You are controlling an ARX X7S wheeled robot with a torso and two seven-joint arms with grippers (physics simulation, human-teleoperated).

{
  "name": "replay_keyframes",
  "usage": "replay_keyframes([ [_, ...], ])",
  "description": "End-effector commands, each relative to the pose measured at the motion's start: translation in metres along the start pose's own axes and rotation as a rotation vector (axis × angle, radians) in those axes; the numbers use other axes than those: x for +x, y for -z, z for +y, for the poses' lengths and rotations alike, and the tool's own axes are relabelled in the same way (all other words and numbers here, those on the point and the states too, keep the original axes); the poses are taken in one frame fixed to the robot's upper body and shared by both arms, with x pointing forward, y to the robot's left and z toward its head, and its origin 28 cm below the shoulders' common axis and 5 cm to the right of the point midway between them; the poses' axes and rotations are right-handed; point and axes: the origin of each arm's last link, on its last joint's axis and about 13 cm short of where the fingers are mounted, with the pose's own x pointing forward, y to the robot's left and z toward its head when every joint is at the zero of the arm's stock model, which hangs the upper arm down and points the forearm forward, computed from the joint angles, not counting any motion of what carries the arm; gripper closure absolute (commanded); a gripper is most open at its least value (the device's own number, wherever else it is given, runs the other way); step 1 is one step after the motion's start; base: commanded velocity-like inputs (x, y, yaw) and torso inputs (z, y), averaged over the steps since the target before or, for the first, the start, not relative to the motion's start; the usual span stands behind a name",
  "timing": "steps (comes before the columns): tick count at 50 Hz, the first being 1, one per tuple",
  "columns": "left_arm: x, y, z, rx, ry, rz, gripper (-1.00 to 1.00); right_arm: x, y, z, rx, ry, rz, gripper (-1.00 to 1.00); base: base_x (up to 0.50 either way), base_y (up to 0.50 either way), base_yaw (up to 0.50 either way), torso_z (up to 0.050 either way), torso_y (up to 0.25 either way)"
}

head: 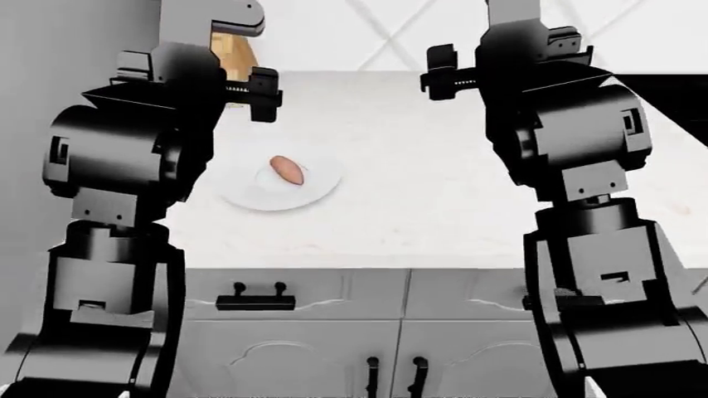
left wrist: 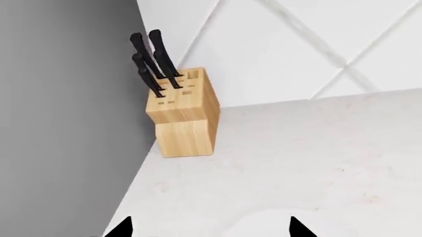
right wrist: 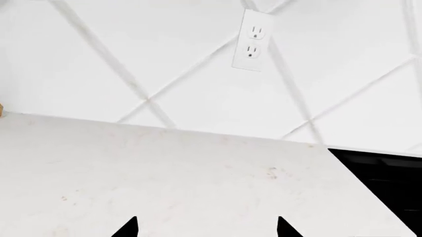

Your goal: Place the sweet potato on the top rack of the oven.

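The sweet potato (head: 287, 170), a small pinkish-orange tuber, lies on a white plate (head: 249, 197) on the pale counter, in front of my left arm. My left gripper (head: 264, 93) hangs above the counter just beyond the plate. Its dark fingertips (left wrist: 124, 228) stand wide apart with nothing between them, so my left gripper (left wrist: 211, 229) is open. My right gripper (head: 440, 73) hovers over the counter's back right, open and empty as well (right wrist: 206, 228). The oven and its top rack are out of view.
A wooden knife block (left wrist: 183, 111) with black handles stands in the back left corner by a grey wall (left wrist: 59, 123). A wall outlet (right wrist: 254, 39) sits on the tiled backsplash. A black surface (right wrist: 382, 182) borders the counter's right end. White cabinet fronts with black handles (head: 257, 297) lie below.
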Motion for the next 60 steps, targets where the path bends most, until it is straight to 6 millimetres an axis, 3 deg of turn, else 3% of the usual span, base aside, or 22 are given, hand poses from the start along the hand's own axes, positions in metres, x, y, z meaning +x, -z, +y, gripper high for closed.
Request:
replay_keyframes([
  [1, 0.000, -0.001, 0.000, 0.010, -0.005, -0.004, -1.00, 0.003, 0.002, 0.001, -0.011, -0.005, 0.008, -1.00, -0.09, 0.47, 0.00, 0.000, 0.000],
  [15, 0.001, -0.002, -0.003, 0.019, -0.001, -0.007, -1.00, 0.004, 0.008, 0.002, -0.008, -0.019, 0.017, -1.00, -0.09, 0.44, 0.00, 0.000, 0.000],
  [25, 0.002, -0.002, -0.006, 0.030, 0.004, -0.005, -1.00, 0.003, 0.011, 0.006, -0.034, -0.074, -0.003, -1.00, 0.01, 0.00, 0.00, 0.000, 0.000],
  [60, 0.001, -0.002, -0.006, 0.022, 0.000, -0.008, -1.00, 0.001, 0.019, 0.006, -0.046, -0.103, 0.026, -1.00, 0.36, 0.00, 0.00, 0.000, 0.000],
])
